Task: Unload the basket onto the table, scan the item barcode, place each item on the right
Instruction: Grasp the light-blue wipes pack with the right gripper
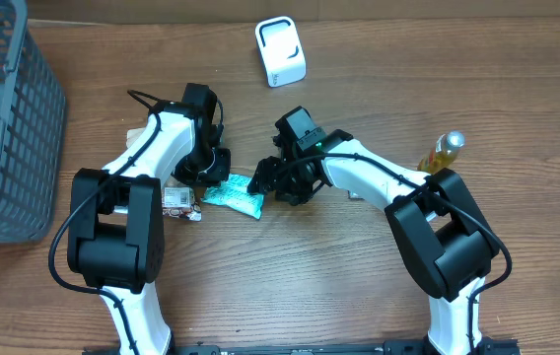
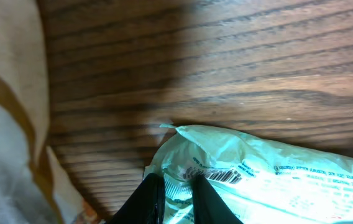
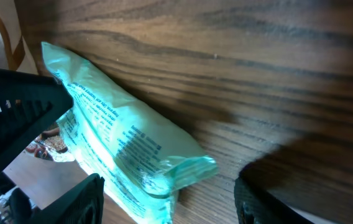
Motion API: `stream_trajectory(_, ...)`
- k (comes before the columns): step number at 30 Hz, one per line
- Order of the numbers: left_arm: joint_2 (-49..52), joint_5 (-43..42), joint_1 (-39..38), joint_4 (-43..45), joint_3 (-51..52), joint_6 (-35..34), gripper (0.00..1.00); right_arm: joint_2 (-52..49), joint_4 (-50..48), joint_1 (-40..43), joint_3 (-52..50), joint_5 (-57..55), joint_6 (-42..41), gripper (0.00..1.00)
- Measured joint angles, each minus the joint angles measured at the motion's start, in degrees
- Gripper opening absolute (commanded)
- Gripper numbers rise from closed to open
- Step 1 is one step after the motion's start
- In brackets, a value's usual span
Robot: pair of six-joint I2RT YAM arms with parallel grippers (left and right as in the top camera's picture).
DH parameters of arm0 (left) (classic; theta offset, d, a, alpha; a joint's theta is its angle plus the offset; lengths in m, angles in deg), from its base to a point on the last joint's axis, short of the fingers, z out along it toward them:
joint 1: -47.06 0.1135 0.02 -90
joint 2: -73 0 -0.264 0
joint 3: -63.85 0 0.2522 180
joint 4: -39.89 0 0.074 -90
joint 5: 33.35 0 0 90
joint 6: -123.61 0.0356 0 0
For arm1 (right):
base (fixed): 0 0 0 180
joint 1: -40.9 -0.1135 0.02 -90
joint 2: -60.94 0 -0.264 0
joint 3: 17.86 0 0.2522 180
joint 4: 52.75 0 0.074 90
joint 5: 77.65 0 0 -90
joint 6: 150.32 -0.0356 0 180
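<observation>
Green packet (image 1: 233, 194) sits clamped in left claw (image 2: 176, 194) beside its barcode (image 2: 217, 176); right claw (image 3: 167, 194), fingers apart, could tug it loose when closing.

Grey mesh basket (image 1: 4, 128) at left of wooden table (image 1: 359, 286), printed snack packet (image 1: 181, 202), amber bottle (image 1: 443, 153) at right.

The packet (image 1: 233, 194) in the centre is mint green with black print and a striped barcode (image 2: 217, 176). The table (image 1: 359, 286) is brown wood grain. The basket (image 1: 4, 128), upper left, is grey mesh.
</observation>
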Motion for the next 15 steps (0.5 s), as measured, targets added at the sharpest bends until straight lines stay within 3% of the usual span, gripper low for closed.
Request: stream_trajectory(15, 0.00, -2.49, 0.02, 0.04, 0.37, -0.02, 0.18, 0.35, -22.03, 0.07, -10.29, 7.65, -9.20, 0.36)
